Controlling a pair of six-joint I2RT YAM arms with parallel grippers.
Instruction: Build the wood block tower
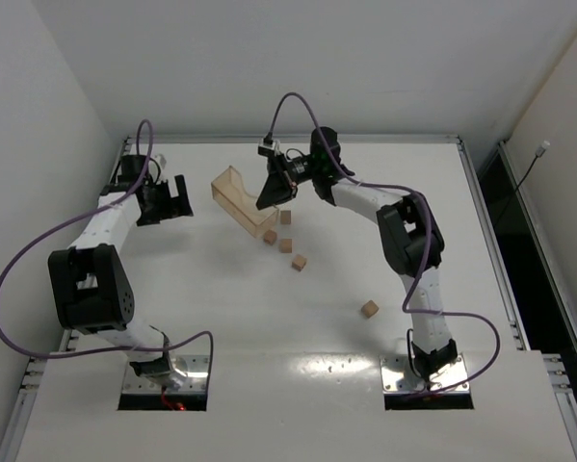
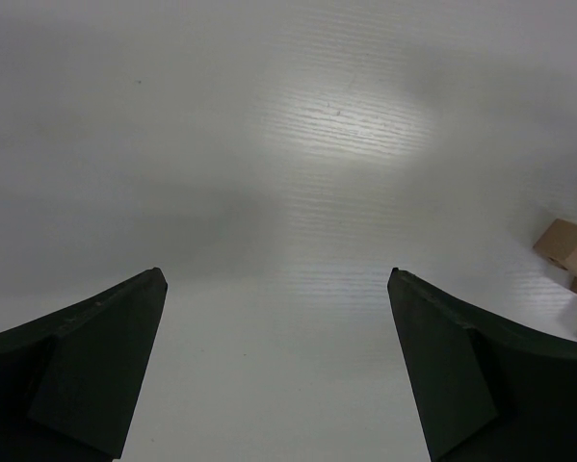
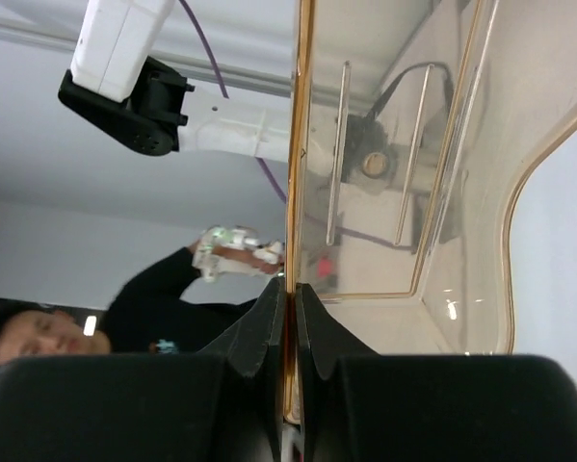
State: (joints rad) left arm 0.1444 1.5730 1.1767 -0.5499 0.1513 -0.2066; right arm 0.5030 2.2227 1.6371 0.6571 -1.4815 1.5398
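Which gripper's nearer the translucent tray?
Right. The right gripper is clamped on the wall of the tray, jaws shut on it. The left gripper hangs open to the tray's left, apart from it, holding nothing.

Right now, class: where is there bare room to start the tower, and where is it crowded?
Bare: table between left gripper and the wood blocks; also the near middle, left of the lone block. Crowded: by the tray the right gripper holds.
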